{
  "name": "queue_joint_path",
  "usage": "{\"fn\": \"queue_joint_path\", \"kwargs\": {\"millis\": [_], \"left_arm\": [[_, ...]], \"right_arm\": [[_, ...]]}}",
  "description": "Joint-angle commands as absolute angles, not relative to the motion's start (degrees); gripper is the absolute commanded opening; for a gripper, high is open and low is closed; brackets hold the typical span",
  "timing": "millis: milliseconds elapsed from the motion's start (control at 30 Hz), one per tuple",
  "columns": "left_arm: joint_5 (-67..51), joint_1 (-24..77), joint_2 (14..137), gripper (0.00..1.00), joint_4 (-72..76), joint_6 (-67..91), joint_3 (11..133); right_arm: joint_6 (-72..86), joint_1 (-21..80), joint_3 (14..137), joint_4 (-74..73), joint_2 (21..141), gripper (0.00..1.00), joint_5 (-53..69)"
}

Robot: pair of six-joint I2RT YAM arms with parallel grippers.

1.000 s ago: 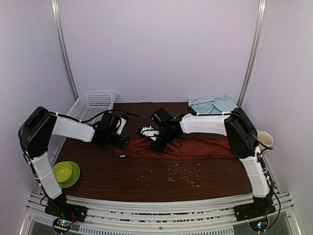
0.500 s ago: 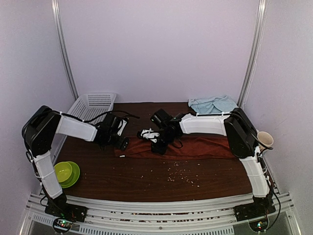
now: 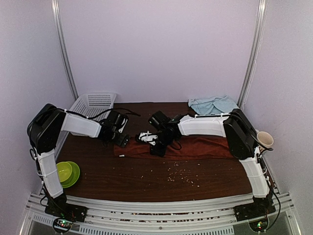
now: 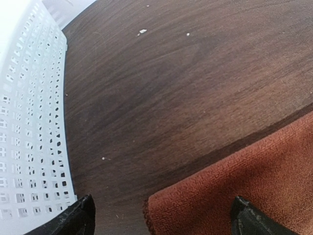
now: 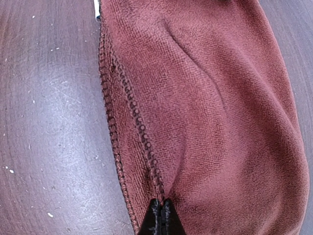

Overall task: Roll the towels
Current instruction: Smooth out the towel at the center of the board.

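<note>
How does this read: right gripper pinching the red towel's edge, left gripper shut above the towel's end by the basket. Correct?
Not quite. The left gripper is open, not shut: the left wrist view shows its fingers spread wide above the end of the red towel by the basket. The right gripper does pinch the towel's edge.

No text, label, brand, number or sign can be read in any of the views. A small white tag [image 5: 96, 8] is seen at the edge of the rust-red towel [image 5: 205, 122] — cut off and too small for anything on it to be made out.
</note>
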State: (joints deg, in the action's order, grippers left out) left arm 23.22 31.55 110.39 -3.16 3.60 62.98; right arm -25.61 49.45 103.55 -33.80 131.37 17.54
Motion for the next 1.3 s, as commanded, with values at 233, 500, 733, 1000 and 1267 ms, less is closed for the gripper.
{"fn": "queue_joint_path", "kwargs": {"millis": [233,500,733,1000,1267], "left_arm": [[26.12,31.14,113.34,0.98,-6.41,3.61,67.15],[28.49,31.20,115.73,0.98,-9.03,3.55,69.74],[31.21,31.12,117.28,0.98,-10.71,3.63,71.01],[29.96,31.15,116.94,0.98,-10.04,2.88,70.95],[25.60,31.14,110.41,0.98,-8.74,1.16,70.50]], "right_arm": [[-26.17,50.31,102.83,-34.42,126.75,0.00,15.98],[-27.19,51.73,102.65,-35.53,127.96,0.00,13.20],[-27.28,53.04,102.35,-35.85,129.42,0.00,11.05],[-26.61,52.95,102.74,-35.92,129.11,0.35,9.06],[-26.05,45.99,100.45,-39.67,118.52,0.63,12.12]]}}
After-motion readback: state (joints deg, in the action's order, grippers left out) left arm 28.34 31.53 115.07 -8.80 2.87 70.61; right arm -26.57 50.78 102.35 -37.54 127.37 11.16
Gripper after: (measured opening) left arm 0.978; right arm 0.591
